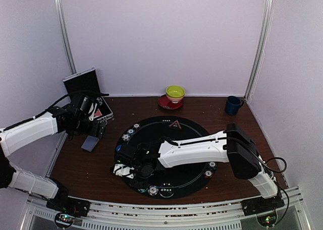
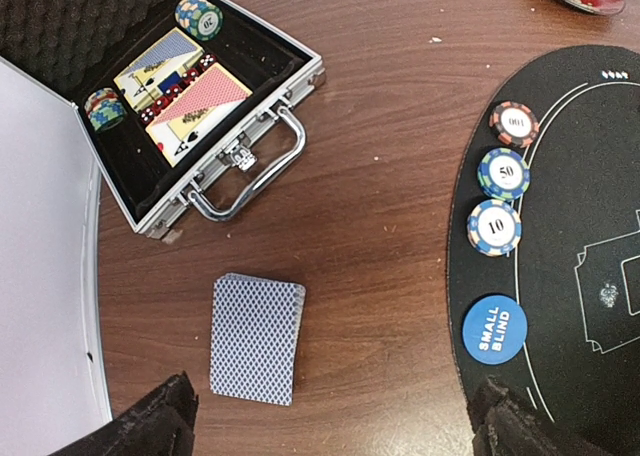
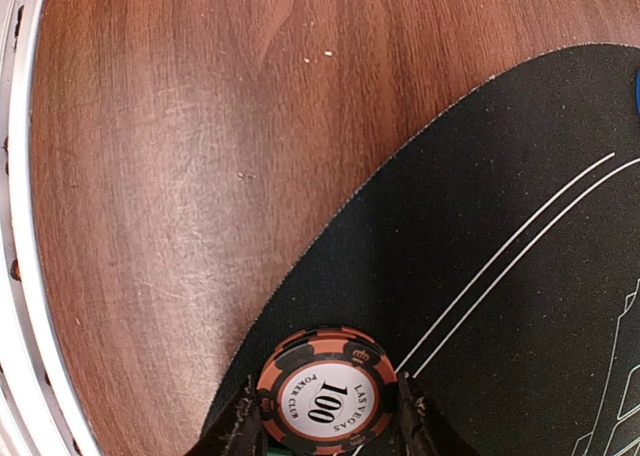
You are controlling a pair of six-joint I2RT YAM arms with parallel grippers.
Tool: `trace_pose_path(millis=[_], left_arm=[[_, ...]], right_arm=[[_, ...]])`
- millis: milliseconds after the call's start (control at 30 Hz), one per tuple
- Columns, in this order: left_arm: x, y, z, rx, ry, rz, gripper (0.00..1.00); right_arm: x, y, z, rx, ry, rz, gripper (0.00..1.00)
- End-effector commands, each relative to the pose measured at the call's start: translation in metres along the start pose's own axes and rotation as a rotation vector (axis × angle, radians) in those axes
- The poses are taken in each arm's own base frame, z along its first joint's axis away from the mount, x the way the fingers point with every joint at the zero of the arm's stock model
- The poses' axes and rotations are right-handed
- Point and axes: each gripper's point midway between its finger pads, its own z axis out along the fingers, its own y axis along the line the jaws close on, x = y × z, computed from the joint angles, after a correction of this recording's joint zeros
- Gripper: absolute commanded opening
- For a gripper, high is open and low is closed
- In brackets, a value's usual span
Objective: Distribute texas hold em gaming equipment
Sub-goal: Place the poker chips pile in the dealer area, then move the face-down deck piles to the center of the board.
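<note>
Jaws of right gripper (image 3: 328, 422) flank 100 chip (image 3: 322, 386); seemingly gripped.

The orange-and-black chip (image 3: 322, 388) reads "100", "POKER CLUB", "LAS VEGAS". Along the black mat's (image 2: 590, 156) left edge: red chip (image 2: 514, 124) "100", green-blue chip (image 2: 503, 173) "50", blue chip (image 2: 494, 226) "10", blue disc (image 2: 494, 328) "SMALL BLIND".

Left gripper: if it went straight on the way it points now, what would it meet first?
Probably the blue-backed card deck, lying flat on the wooden table just ahead of the open left gripper, slightly left of centre. Depth is unclear, so it might touch bare wood beside it instead.
</note>
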Motion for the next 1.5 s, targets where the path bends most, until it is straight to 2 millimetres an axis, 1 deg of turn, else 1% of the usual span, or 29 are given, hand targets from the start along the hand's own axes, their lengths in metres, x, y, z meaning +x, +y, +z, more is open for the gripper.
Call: trace_pose_path(millis=[0,100,200,333,467,500,600,700,800,900,1000,1033,1133,1233,1333,1367,1467], left_arm=[[-0.010,0.002,-0.004,0.007,-0.049,-0.020,0.98],[-0.010,0.002,-0.004,0.007,-0.049,-0.020,0.98],[-0.010,0.002,-0.004,0.007,-0.051,-0.019,0.98],[-0.010,0.002,-0.003,0.006,-0.049,-0.021,0.98],[-0.010,0.002,-0.003,0.006,-0.047,-0.020,0.98],[-0.010,0.002,-0.003,0.006,-0.047,-0.019,0.98],[-0.009,0.002,-0.003,0.007,-0.045,-0.018,0.98],[-0.008,0.002,-0.001,0.006,-0.040,-0.017,0.98],[-0.007,0.002,0.001,0.004,-0.033,-0.015,0.98],[-0.006,0.002,0.002,0.003,-0.027,-0.014,0.98],[-0.005,0.001,0.003,0.003,-0.024,-0.012,0.98],[-0.005,0.001,0.004,0.002,-0.023,-0.012,0.98],[-0.004,-0.001,0.006,0.014,-0.015,-0.007,0.98],[-0.001,-0.009,0.011,0.070,-0.002,0.008,0.98],[0.003,-0.017,0.014,0.126,0.005,0.034,0.98],[0.004,-0.016,0.016,0.128,0.013,0.038,0.98],[0.013,-0.016,0.026,0.127,0.069,0.063,0.98]], right_arm=[[-0.003,0.004,0.002,-0.004,0.002,-0.007,0.37],[-0.003,0.005,0.002,-0.007,0.003,-0.010,0.40],[-0.004,0.005,0.001,-0.008,0.003,-0.012,0.49],[-0.011,0.004,-0.008,-0.004,-0.015,-0.014,0.61],[-0.021,-0.001,-0.026,0.020,-0.049,-0.015,0.65],[-0.023,-0.002,-0.031,0.024,-0.056,-0.017,0.66],[-0.033,-0.006,-0.056,0.041,-0.093,-0.025,0.71],[-0.038,-0.011,-0.082,0.073,-0.122,-0.039,0.76],[-0.038,-0.021,-0.110,0.131,-0.158,-0.056,0.83],[-0.031,-0.031,-0.137,0.193,-0.185,-0.071,0.91],[-0.021,-0.046,-0.164,0.247,-0.222,-0.065,0.99],[-0.013,-0.053,-0.168,0.263,-0.222,-0.062,1.00],[0.005,-0.084,-0.191,0.322,-0.260,-0.014,1.00],[0.027,-0.120,-0.207,0.364,-0.292,0.067,1.00],[0.049,-0.151,-0.214,0.401,-0.303,0.147,1.00],[0.055,-0.159,-0.215,0.414,-0.306,0.169,1.00],[0.069,-0.177,-0.216,0.444,-0.311,0.213,1.00]])
